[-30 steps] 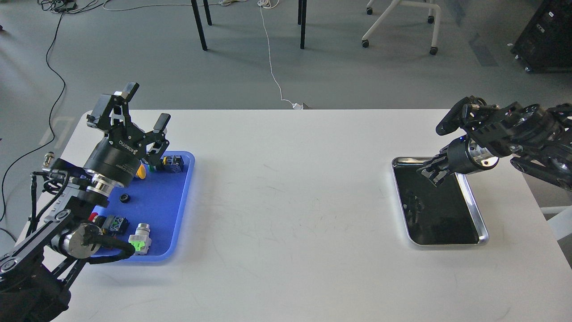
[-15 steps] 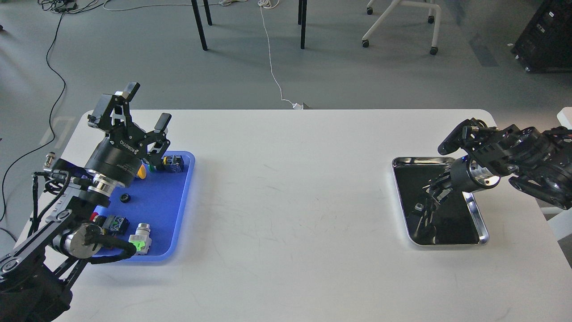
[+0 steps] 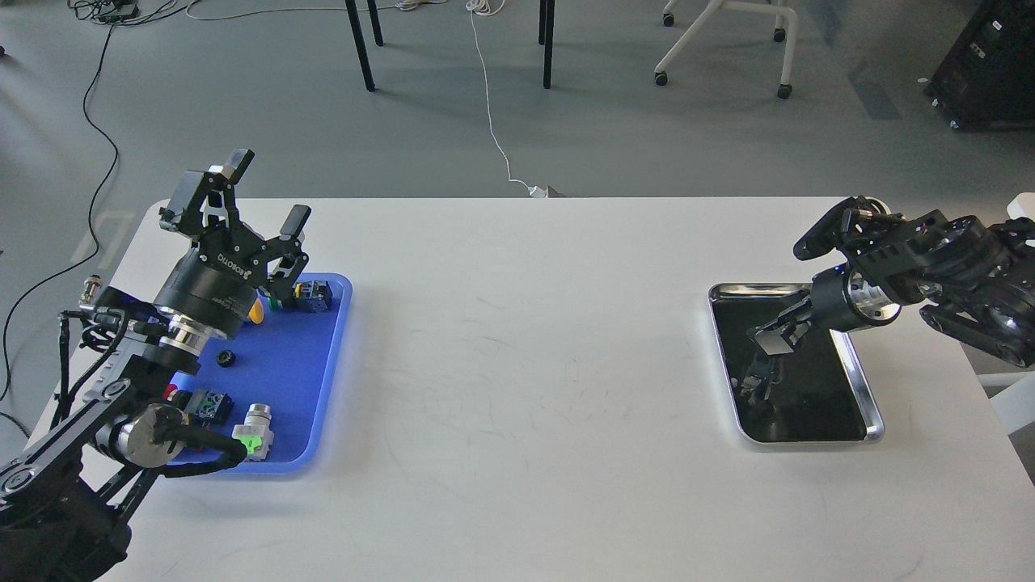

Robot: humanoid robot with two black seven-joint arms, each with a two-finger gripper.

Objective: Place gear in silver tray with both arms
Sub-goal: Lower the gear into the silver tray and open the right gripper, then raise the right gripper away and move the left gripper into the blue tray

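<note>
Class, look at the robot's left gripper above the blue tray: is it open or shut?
Open. The left gripper has its two black fingers spread wide apart with nothing between them, raised above the far end of the blue tray.

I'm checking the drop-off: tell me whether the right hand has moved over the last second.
Yes. The right hand dipped toward the silver tray's near end, then came back up toward its far end.

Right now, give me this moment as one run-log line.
left gripper: open, above blue tray | right gripper: over silver tray, jaw state unclear | small black gear: in blue tray
</note>
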